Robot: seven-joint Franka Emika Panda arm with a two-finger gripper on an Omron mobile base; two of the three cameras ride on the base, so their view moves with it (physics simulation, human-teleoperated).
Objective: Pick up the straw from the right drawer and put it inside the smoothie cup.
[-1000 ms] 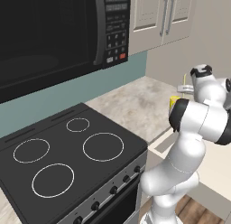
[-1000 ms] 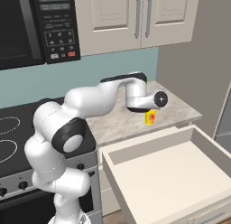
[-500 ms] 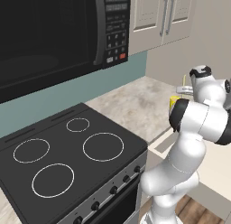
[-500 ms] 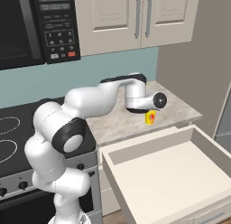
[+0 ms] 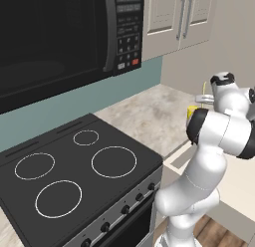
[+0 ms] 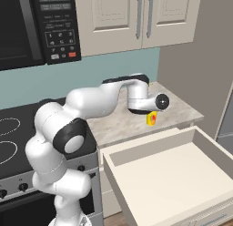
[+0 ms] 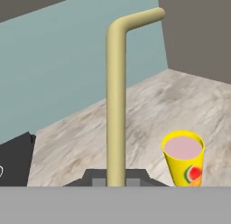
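The straw point(image 7: 116, 105), a pale yellow stick with a bent top, stands upright between my fingertips, and my gripper point(image 7: 116, 179) is shut on its lower end. To its right on the speckled counter stands the smoothie cup point(image 7: 183, 158), yellow with a pink fill and a watermelon print, apart from the straw. From the left base view the straw point(image 5: 203, 86) is a thin line above my gripper point(image 5: 204, 98), with the cup point(image 5: 191, 111) just beside the arm. In the right base view the hand covers part of the cup point(image 6: 152, 118), and the right drawer point(image 6: 136, 146) stands pulled out below the counter.
A black stove point(image 5: 89, 166) with several burner rings lies left of the counter, under a dark microwave point(image 5: 60, 37). Cream wall cabinets point(image 6: 136, 20) hang above the counter point(image 6: 123, 125). A grey wall point(image 6: 200, 61) closes the counter's right end.
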